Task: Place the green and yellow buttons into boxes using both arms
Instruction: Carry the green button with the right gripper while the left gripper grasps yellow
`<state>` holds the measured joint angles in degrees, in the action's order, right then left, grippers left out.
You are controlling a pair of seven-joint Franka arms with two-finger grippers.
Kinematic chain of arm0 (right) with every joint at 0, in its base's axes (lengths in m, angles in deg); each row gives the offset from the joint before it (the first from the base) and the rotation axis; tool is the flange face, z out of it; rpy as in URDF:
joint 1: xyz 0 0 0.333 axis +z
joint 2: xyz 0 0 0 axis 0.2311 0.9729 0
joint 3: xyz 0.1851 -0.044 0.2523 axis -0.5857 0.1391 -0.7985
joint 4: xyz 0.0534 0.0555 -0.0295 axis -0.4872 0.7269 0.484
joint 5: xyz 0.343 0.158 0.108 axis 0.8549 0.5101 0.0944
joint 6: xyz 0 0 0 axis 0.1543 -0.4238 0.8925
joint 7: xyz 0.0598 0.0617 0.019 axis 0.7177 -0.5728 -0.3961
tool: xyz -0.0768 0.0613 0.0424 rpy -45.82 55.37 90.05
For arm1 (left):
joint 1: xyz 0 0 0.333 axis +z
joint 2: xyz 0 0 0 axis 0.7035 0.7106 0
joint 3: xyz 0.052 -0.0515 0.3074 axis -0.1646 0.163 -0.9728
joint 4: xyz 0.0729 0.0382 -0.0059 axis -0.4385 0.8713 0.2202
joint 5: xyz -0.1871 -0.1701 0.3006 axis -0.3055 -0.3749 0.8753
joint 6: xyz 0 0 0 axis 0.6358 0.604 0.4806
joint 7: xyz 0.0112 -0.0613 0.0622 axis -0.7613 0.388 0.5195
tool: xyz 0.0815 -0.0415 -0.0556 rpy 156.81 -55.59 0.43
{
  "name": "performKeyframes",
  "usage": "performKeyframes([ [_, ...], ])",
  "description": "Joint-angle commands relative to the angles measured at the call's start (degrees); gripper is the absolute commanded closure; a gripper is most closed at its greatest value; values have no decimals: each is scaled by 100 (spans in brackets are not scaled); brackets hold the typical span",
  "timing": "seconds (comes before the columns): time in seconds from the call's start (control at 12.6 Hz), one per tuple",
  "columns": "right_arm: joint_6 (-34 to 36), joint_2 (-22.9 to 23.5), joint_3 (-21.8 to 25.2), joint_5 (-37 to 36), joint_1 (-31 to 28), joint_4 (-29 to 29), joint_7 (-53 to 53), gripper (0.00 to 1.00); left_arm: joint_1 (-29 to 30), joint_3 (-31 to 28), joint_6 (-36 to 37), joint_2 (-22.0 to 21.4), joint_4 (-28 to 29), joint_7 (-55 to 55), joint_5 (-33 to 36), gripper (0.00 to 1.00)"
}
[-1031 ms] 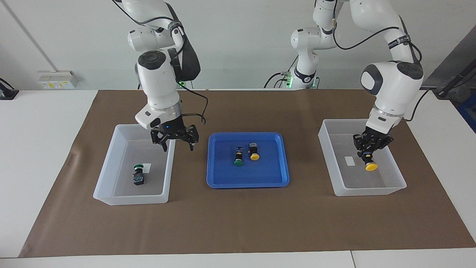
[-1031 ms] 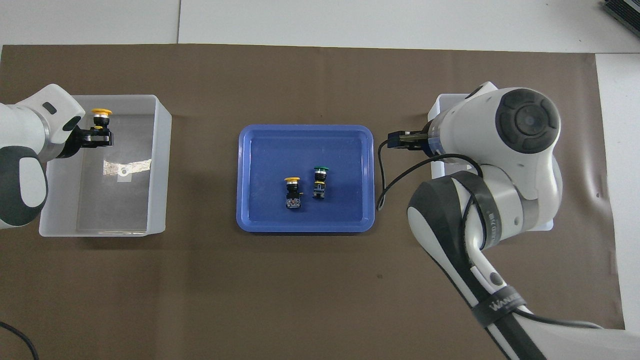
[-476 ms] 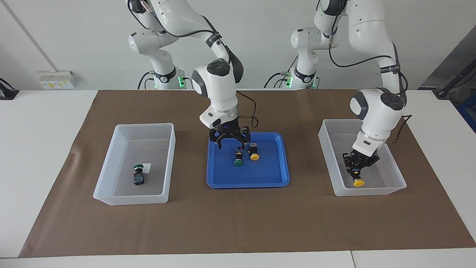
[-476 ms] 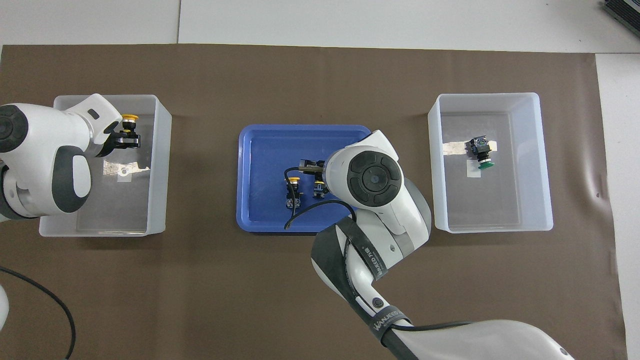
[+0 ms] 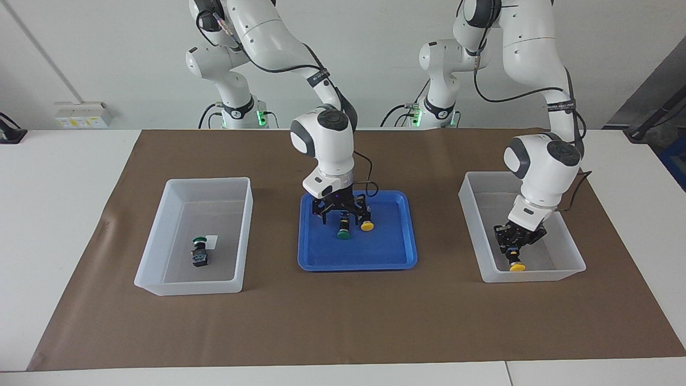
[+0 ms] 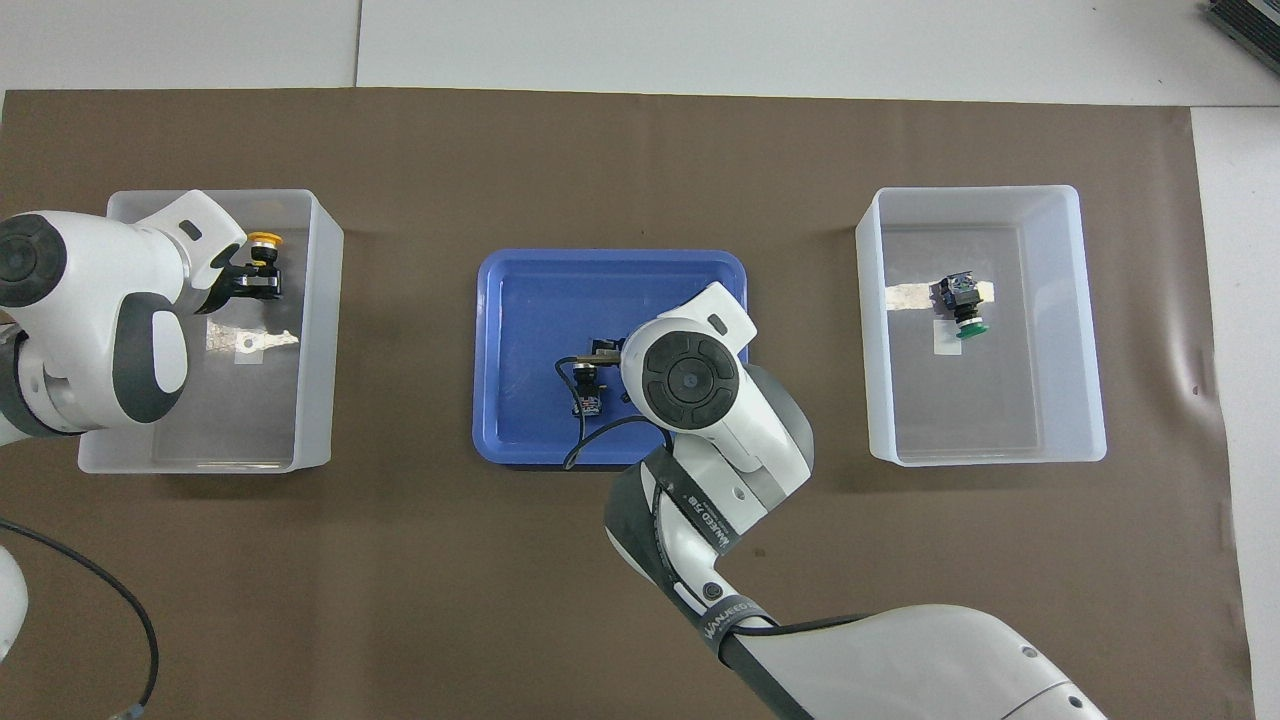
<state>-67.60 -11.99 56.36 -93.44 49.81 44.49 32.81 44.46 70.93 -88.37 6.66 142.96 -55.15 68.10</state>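
Now green button (image 5: 343, 231) between right gripper's fingers (image 5: 325, 215).

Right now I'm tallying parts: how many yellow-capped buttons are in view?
2. One yellow button lies in the blue tray under the right tool; the other is held by the left tool inside its box.

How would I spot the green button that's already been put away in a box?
Find the blue tray mid-table, then the clear box toward the right arm's end. The green button lies alone on that box's floor beside a white label. The other green-capped one sits in the tray next to a yellow one.
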Motion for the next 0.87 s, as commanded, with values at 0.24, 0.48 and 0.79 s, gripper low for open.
performKeyframes([
  [0.24,-189,143,6,-194,73,44,-145,4,43,9,132,-316,-65,-59,-2,0],
  [0.48,-320,178,6,-194,73,150,-153,45,-9,9,887,-860,-73,-42,-2,0],
  [0.79,72,30,14,-186,47,-25,-294,100,-246,62,2250,-1485,-100,186,7,0],
])
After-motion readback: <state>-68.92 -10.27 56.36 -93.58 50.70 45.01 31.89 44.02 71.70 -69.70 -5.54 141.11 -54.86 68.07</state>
